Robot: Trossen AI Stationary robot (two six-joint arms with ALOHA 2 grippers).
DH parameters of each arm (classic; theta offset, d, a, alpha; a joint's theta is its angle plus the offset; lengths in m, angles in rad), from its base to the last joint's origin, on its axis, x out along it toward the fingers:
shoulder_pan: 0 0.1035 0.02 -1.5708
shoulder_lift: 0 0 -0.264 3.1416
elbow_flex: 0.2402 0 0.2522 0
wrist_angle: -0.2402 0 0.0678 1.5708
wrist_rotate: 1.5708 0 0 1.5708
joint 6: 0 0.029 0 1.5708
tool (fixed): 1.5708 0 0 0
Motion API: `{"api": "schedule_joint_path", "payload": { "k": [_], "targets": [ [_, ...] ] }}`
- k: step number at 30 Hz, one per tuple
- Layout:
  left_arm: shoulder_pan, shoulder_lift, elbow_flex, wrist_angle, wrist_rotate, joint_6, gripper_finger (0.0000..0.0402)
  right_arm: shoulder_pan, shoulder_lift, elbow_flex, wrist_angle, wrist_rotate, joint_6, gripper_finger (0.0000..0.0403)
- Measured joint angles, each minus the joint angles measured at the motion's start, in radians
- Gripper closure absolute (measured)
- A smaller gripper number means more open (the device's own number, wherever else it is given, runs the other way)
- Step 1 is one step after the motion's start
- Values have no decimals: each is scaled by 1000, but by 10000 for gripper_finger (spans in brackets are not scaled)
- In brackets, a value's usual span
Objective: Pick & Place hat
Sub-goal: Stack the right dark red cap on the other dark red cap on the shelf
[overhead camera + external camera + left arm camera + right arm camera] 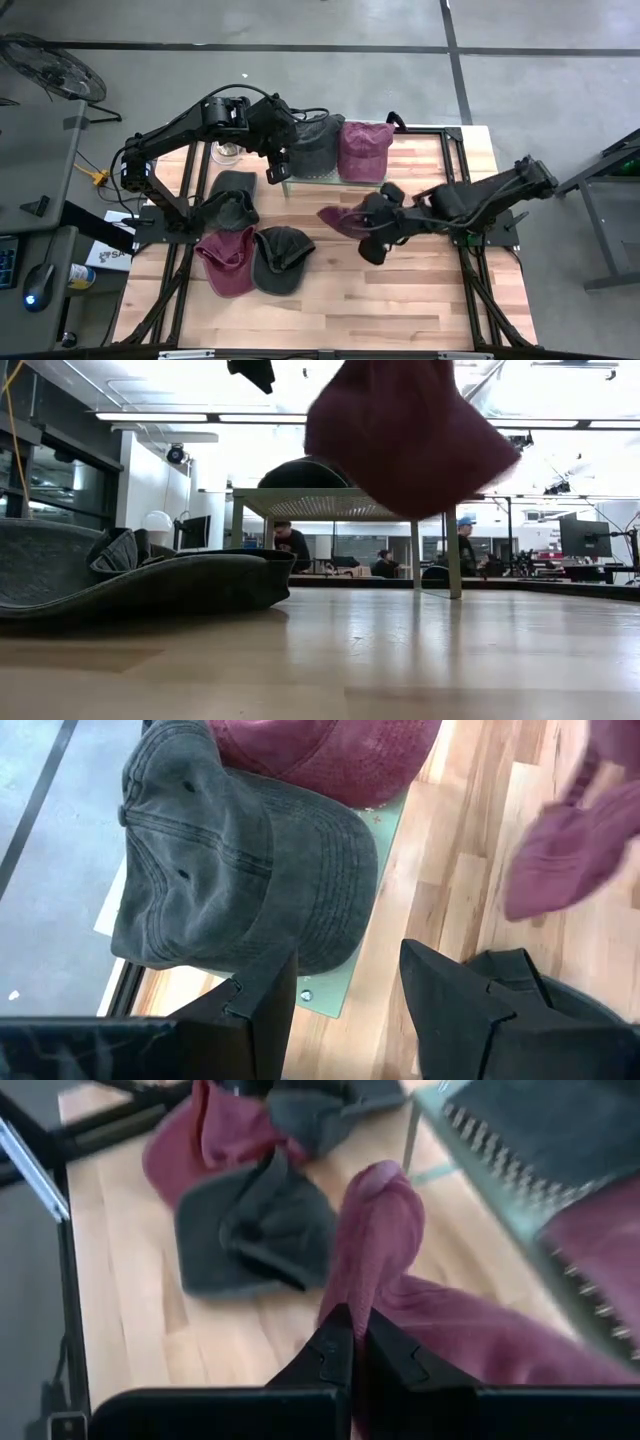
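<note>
Transport is underway: your left gripper [272, 172] is hovering, fingers apart, at the rack's [318, 181] grey hat [315, 142], while your right gripper [368, 238], clamped on the maroon hat [345, 219], is carrying it above the table [400, 300], needing a clear rack spot next.

two hats [340, 148] on rack [318, 181], three hats [250, 235] on table [400, 290] left

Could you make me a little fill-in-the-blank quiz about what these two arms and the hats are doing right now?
1. The right tool is shut on a ____ hat.
2. On the rack sit ____ hats.
3. The left tool hangs open by the rack's ____ hat.

Missing words: maroon; two; grey
</note>
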State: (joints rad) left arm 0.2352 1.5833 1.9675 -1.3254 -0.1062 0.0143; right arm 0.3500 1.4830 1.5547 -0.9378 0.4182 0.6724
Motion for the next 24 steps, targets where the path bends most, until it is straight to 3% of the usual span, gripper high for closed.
{"api": "schedule_joint_path", "payload": {
  "k": [12, 24],
  "targets": [
    [0, 0, 0, 12, 0, -19, 227, -17, 0, 221, -87, 205, -118, 403],
    [0, 0, 0, 271, 33, -19, 227, -64, 0, 295, -82, 200, -243, 403]
  ]
}}
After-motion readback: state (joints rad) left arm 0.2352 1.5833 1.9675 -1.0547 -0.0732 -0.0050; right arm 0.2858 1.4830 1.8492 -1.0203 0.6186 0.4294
